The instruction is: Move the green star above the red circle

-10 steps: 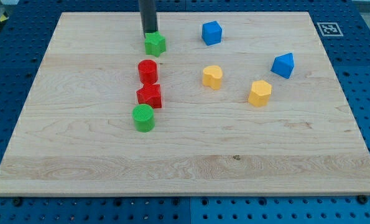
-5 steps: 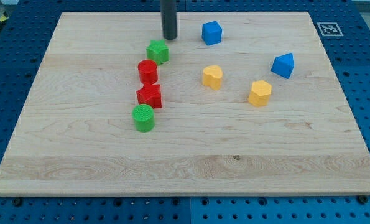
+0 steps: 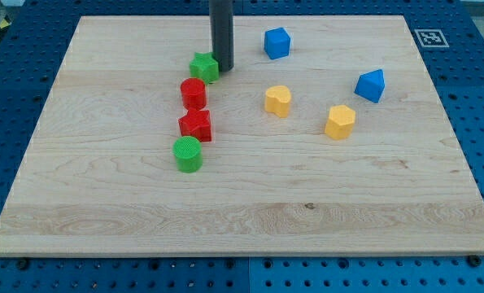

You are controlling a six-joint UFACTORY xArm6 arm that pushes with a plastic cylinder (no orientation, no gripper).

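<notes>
Nearest me, toward the view's bottom, the wooden board (image 3: pixel 242 220) lies on a blue pegboard bench (image 3: pixel 18 49). Going up the board, I come first to the green cylinder (image 3: pixel 188 154), then just above it the red star (image 3: pixel 196 125), the two close together or touching. Above that sits the red circle (image 3: pixel 194 93), a short upright cylinder, near the red star but apart from it. To the view's right at about this depth are a yellow hexagonal block (image 3: pixel 340 121) and a second yellow block (image 3: pixel 278 100), its shape unclear, with a blue block (image 3: pixel 371 85) further right. The green star (image 3: pixel 205 67) rests just above the red circle and a touch to the right of it, near it but not clearly touching. My tip (image 3: pixel 223 68) stands against the star's right side, the dark rod (image 3: pixel 221 28) rising out of frame. I carry no gripper, only this rod. Farthest back sits a blue cube (image 3: pixel 277 42), and a printed marker tag (image 3: pixel 429 37) marks the board's top right corner.
</notes>
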